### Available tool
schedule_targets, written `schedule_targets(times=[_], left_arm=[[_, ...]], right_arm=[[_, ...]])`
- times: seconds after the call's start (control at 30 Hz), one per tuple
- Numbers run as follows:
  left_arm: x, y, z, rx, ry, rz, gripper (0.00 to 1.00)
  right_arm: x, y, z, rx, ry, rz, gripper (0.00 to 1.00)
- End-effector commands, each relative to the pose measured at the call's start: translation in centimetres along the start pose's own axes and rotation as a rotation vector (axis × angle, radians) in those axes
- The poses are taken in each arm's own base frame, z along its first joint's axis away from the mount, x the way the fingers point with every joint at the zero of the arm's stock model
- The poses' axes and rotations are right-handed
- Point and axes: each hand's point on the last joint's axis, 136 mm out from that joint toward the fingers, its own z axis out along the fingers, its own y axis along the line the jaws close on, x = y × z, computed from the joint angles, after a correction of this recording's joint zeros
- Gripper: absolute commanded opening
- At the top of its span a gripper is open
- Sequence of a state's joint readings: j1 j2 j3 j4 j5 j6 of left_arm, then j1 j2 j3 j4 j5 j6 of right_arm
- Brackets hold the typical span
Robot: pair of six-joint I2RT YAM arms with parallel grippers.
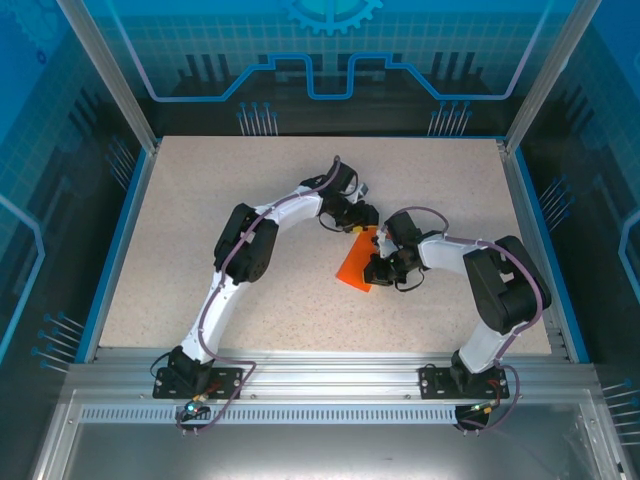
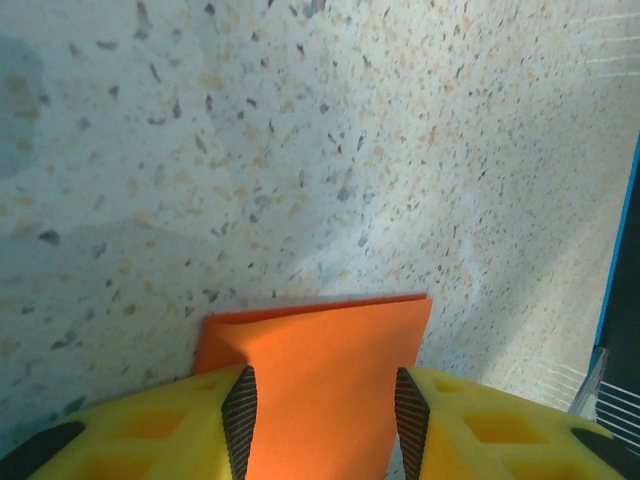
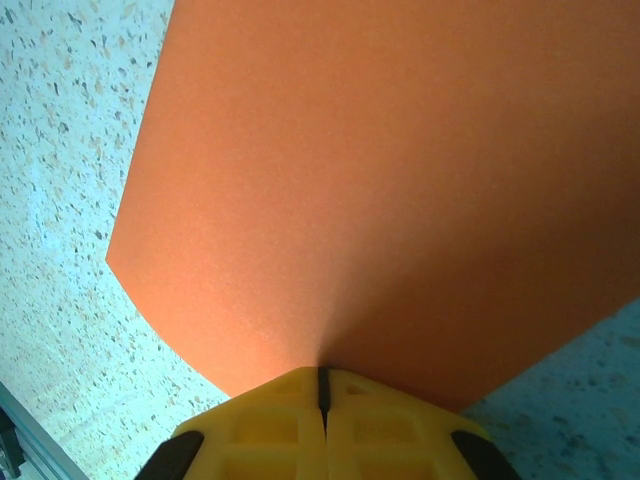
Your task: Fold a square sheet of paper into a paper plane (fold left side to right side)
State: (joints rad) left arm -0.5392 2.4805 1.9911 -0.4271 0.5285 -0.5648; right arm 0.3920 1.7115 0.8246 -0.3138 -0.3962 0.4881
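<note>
The square sheet of paper [image 1: 354, 266] is a folded bright orange piece lying near the middle of the table. In the left wrist view the paper [image 2: 320, 360] runs between the two ribbed pads [image 2: 240, 415], with a folded edge at the far side and a small buckle by the left pad. My left gripper [image 2: 325, 420] is open and straddles it, at the paper's far end [image 1: 361, 224]. My right gripper [image 3: 322, 388] is shut on the paper's near edge [image 3: 400, 180], which rises and fans out from the jaws. It holds the right side of the sheet [image 1: 379, 269].
The speckled beige table [image 1: 200, 220] has a blue rim [image 2: 615, 260] on its sides and a metal rail [image 1: 320, 375] at the near edge. Both arms bend in over the middle, close together.
</note>
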Motion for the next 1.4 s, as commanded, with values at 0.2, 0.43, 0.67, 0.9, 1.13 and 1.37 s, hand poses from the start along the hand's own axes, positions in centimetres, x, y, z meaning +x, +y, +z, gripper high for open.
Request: schedule_targets(times=[0.2, 0.43, 0.67, 0.9, 1.13, 1.37], left_arm=[[-2.2, 2.5, 1.0, -0.039, -0.051, -0.022, 0.46], [-4.0, 3.5, -0.2, -0.055, -0.093, -0.038, 0.46], [-5.5, 0.8, -5.3, -0.041, -0.155, 0.028, 0.49], [-0.6, 0.6, -11.1, -0.076, -0.191, 0.045, 0.51], [7.0, 2.4, -12.1, -0.092, -0.138, -0.028, 0.51], [10.7, 2.9, -8.9, -0.141, -0.05, -0.032, 0.51]], right_arm=[[5.1, -5.6, 1.4, 0.223, 0.162, 0.078, 0.05], [5.4, -5.5, 1.0, 0.219, 0.161, 0.072, 0.05], [4.6, -3.4, 0.6, 0.122, 0.123, 0.01, 0.07], [0.9, 0.4, -3.7, -0.015, -0.043, -0.114, 0.25], [-2.9, -2.0, -8.2, 0.105, -0.202, -0.078, 0.54], [-6.3, -3.3, -7.4, 0.153, -0.19, 0.037, 0.64]])
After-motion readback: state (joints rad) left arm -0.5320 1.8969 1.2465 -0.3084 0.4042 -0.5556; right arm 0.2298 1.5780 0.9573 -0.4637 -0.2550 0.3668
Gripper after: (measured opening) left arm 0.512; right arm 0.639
